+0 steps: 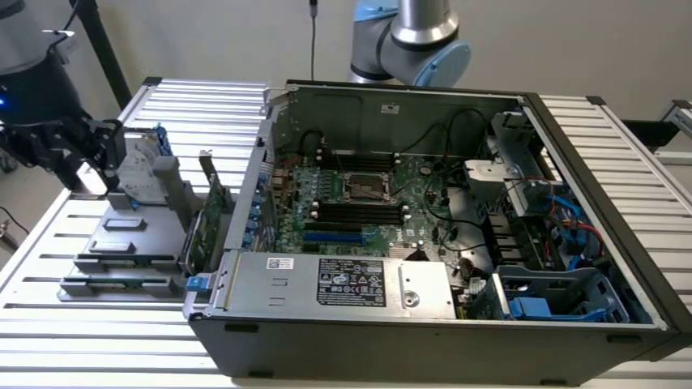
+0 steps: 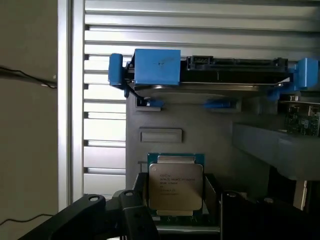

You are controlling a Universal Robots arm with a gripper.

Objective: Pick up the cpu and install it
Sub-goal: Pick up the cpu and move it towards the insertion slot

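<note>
cpu (image 2: 176, 187) is held flat, lid up, over the grey fixture tray (image 2: 200, 125), near the blue-framed hard drive (image 2: 230, 75). gripper (image 1: 89, 172) is closed, jaws either side of the chip, clamped.

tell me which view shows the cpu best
The wrist view: the cpu faces the camera, silver top and print plain, gripped by the closed pincer. In the exterior view it is too small to tell, by the grey holder at that view's left.

soft even light, glare on the table slats (image 2: 105, 131), case interior (image 1: 433, 113) dim.
</note>
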